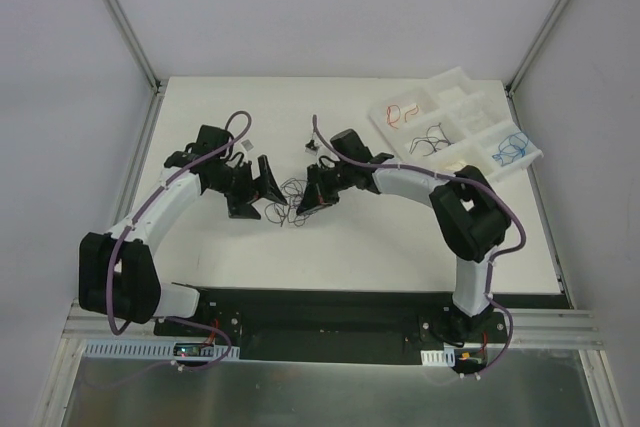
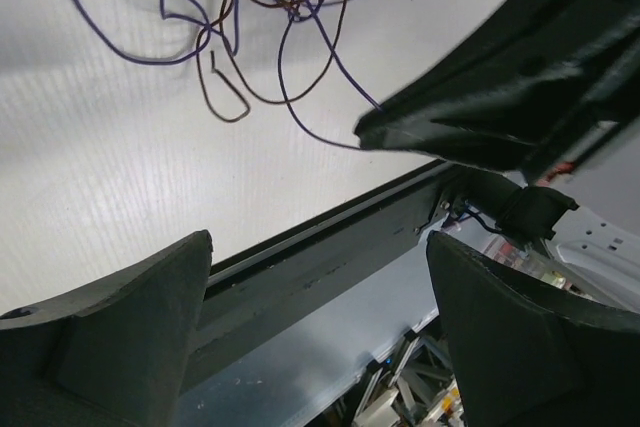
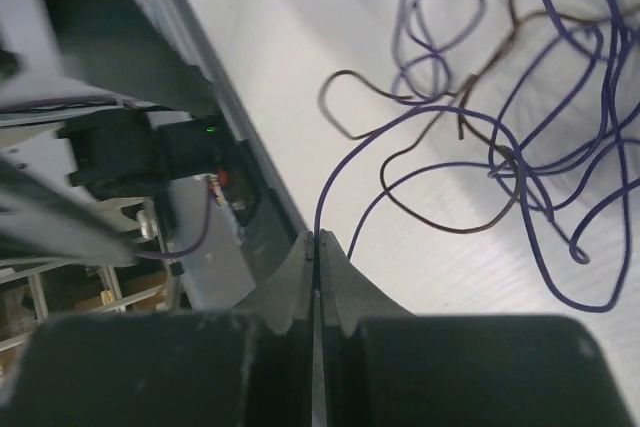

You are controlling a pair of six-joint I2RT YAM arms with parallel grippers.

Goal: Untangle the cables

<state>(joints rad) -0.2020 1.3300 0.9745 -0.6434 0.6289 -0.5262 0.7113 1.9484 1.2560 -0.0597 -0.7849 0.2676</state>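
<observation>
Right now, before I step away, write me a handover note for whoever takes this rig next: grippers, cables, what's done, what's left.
The right gripper is shut on one blue-purple wire at the edge of the tangle.
The left gripper is open and empty, facing the tangle.
The tangle lies on the table between the two grippers, its blue-purple and brown wires knotted.
Done: a red wire, black wires and blue wires lie in separate compartments of the tray.
Left: draw the held wire free, then the rest.

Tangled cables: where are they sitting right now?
Top view: the tangled cables lie at the middle of the table, between the left gripper and the right gripper, whose shut jaws pinch one purple strand.
</observation>
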